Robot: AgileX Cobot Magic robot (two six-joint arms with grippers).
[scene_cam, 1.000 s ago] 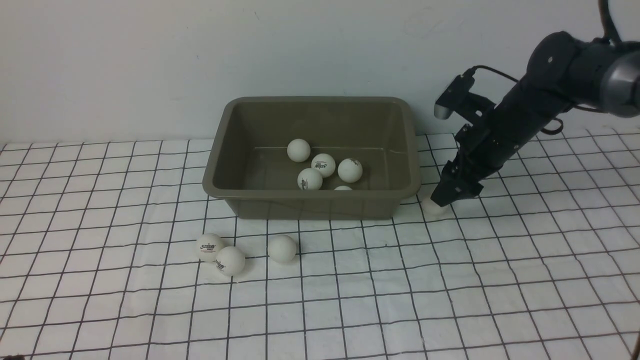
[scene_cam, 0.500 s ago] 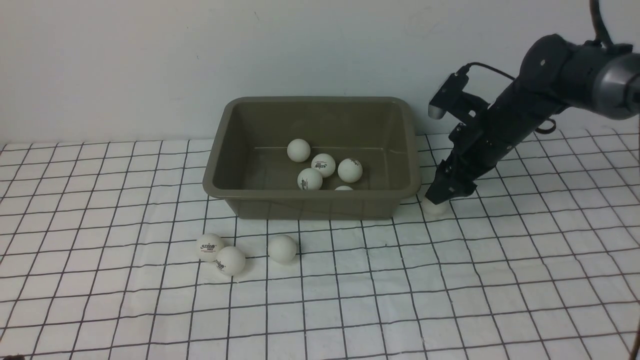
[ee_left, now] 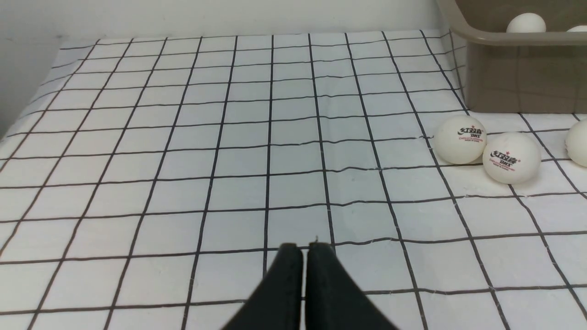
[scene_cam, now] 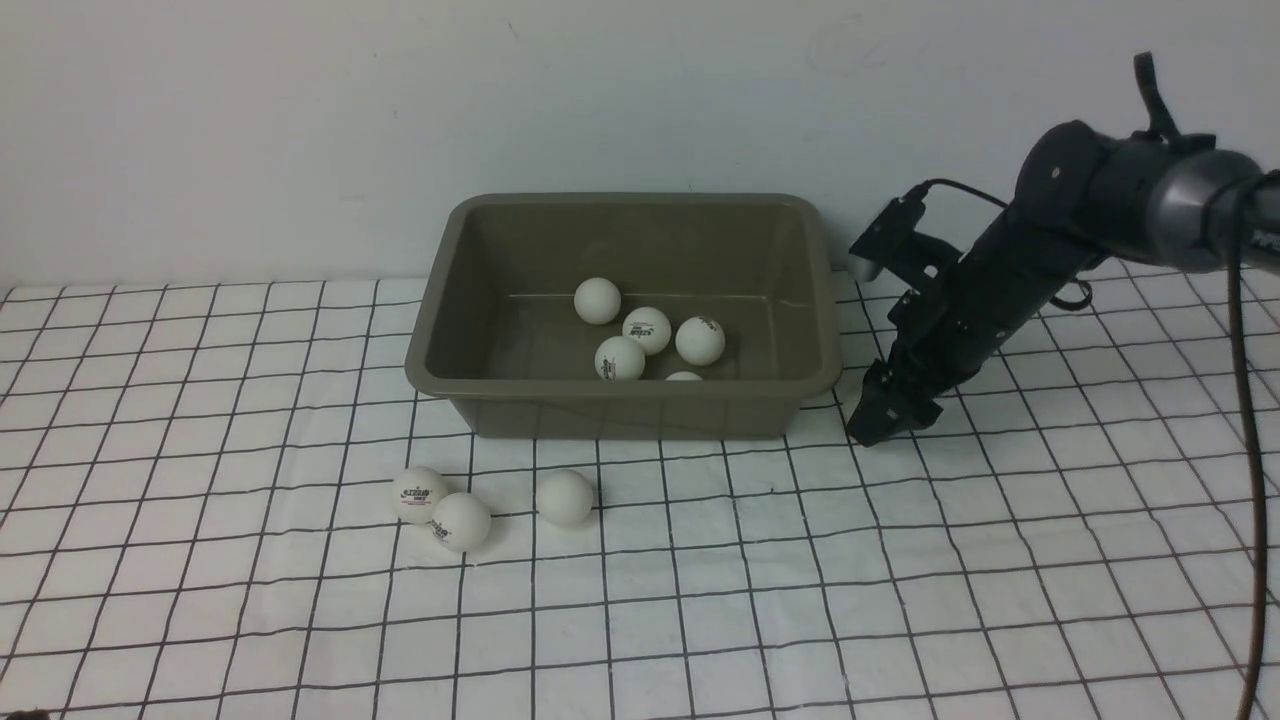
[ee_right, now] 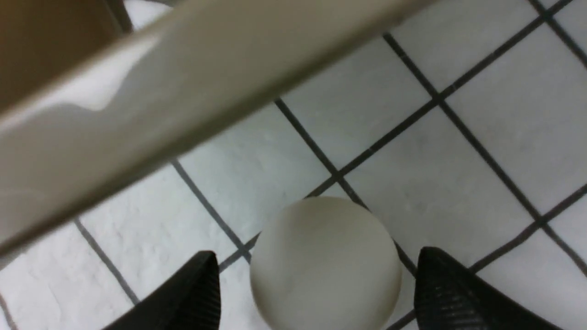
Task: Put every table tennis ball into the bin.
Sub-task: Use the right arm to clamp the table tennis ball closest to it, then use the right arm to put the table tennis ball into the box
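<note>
Over at the left, above bare checked cloth (ee_left: 183, 137) on the worktop, the left pincer (ee_left: 300, 250) is closed, its two black fingers pressed together with nothing between them. Right of it, off the bin's near-left corner, three table tennis balls lie on the cloth. A logo ball (scene_cam: 420, 495) and a second ball (scene_cam: 461, 521) sit just beside each other, seemingly touching, and a plain ball (scene_cam: 565, 498) lies a little apart to their right.

Farther back stands the olive-grey bin (scene_cam: 620, 415). Five balls rest on its floor, right of centre: a far ball (scene_cam: 597, 300), a bunched trio (scene_cam: 647, 330) nearer, and a fifth ball (scene_cam: 685, 376) mostly hidden by the near rim.

Just off the bin's near-right corner, the right pincer (scene_cam: 868, 428) points down at the cloth, spread wide and gripping nothing. It straddles the ninth ball (ee_right: 325, 261), with a gap showing at each finger. That ball sits on the cloth just beside the bin's flared rim.
</note>
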